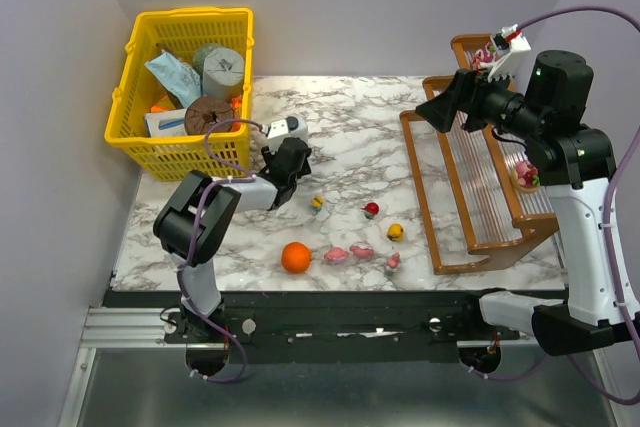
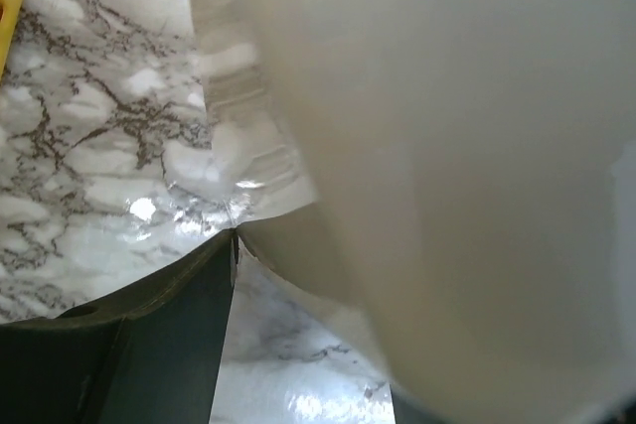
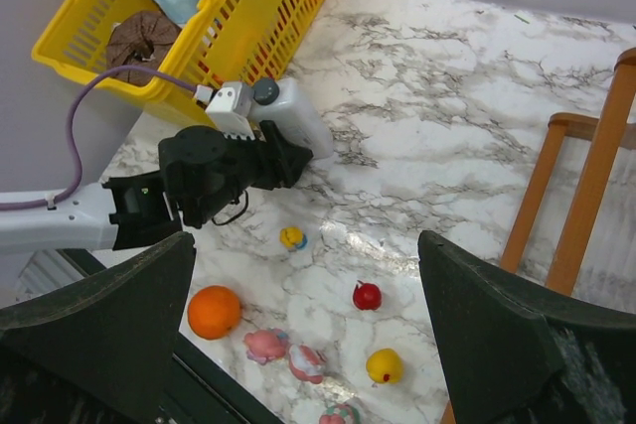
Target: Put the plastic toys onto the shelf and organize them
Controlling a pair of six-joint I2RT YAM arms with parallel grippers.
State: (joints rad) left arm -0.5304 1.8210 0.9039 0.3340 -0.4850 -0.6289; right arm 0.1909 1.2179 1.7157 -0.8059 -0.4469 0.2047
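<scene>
From where I stand, six of the tiny plastic toys [image 1: 361, 250] lie loose along the lower middle of the marble-patterned counter [image 1: 380, 137]. There is a small yellow-and-blue figure [image 1: 316, 203], a round red one [image 1: 371, 210], a round yellow one [image 1: 396, 231], and three pinkish ones in a row beside the larger orange ball [image 1: 295, 257]. The brown wooden stepped shelf with clear rod floors [image 1: 480, 197] stands at the right of the frame. What look like two pink toys sit on it, half hidden by the right arm. The right tool [image 1: 448, 105] hangs over the shelf's upper left corner, its fingers spread wide with nothing between them. The left tool [image 1: 286, 150] sits right against the white plastic bottle with a dark cap [image 1: 287, 129], just below the yellow plastic basket [image 1: 190, 15] at upper left. Its wrist view is filled with white blur, so I cannot tell whether it grips. The toys look light, hard and smooth, so I reckon they will skid or roll if nudged, the round ones most of all. The best hold, to my eye, is a low pinch across the widest part of the body, coming straight down. I would not take one by any small sticking-out bit.
</scene>
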